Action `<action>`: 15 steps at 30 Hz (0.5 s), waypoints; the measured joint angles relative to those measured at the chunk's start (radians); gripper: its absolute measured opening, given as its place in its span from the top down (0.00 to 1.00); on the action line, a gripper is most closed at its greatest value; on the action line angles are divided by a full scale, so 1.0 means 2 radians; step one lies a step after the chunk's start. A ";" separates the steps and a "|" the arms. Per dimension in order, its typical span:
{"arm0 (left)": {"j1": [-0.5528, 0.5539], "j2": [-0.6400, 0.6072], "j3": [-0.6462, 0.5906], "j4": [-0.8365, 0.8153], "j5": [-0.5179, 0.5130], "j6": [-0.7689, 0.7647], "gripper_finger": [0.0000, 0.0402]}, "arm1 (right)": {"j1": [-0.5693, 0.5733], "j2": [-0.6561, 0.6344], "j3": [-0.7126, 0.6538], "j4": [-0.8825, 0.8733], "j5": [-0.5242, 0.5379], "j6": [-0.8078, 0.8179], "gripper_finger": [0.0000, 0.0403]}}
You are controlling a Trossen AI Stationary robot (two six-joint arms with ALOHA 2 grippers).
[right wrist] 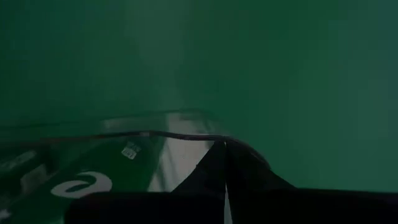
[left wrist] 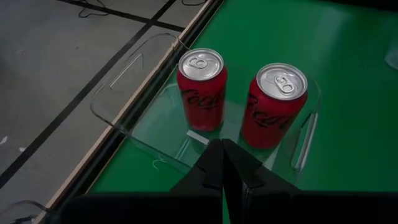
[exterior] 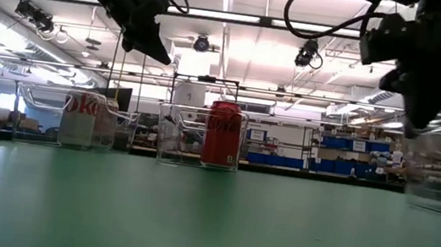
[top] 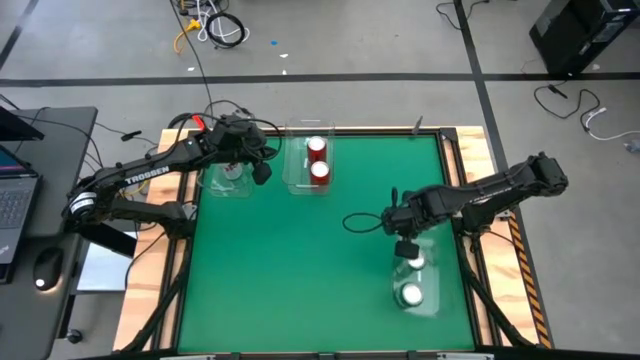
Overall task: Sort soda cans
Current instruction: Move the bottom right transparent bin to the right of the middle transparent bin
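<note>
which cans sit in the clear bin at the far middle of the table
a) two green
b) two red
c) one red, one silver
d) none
b: the high view shows two red cans together in that bin, and the left wrist view shows both upright.

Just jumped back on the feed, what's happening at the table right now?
Sorting looks nearly finished. Both red cans stand in the middle clear bin at the far edge; green cans sit in the bin at right, a silver can in the far-left one. The left gripper hovers shut and empty above the bins; the right gripper is moving the right bin, shut on its rim.
</note>
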 joint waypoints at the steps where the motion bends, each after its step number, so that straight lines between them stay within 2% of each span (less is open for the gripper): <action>1: 0.000 0.000 0.000 0.000 0.000 0.000 1.00 | -0.003 0.000 0.000 0.001 0.011 -0.003 1.00; 9: 0.000 0.000 0.000 -0.002 0.000 0.000 1.00 | -0.038 0.000 0.000 0.021 0.077 -0.033 1.00; 15: 0.000 0.000 0.000 -0.004 0.000 0.000 1.00 | -0.091 0.000 0.000 0.054 0.082 -0.084 1.00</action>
